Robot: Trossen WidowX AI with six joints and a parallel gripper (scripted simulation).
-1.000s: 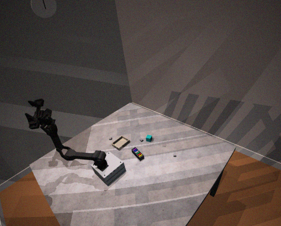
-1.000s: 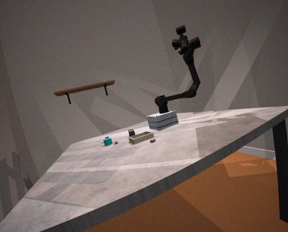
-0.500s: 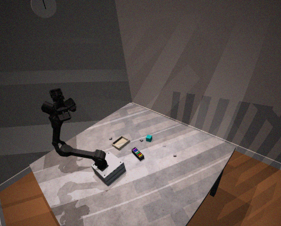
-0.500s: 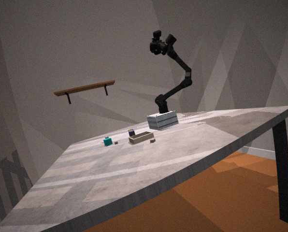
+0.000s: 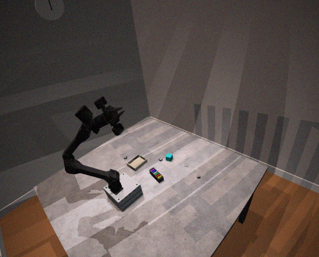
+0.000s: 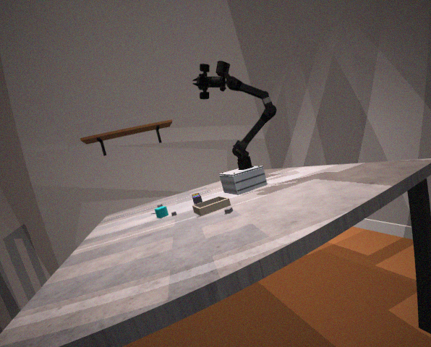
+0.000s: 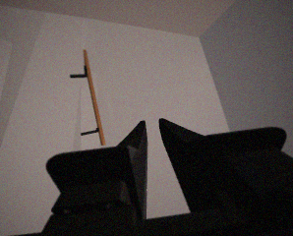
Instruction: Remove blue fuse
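The black fuse block sits on the table with a row of coloured fuses in it; the blue fuse is near its far end. It also shows in the exterior view, behind the tray. The tan tray lies just beside the block and is empty. My gripper is high in the air, far above the table, pointing sideways at the wall. In the wrist view its fingers stand nearly together with nothing between them.
A teal cube sits beyond the block. Small dark bits lie scattered on the table. The arm's grey base stands near the block. A wooden shelf hangs on the wall.
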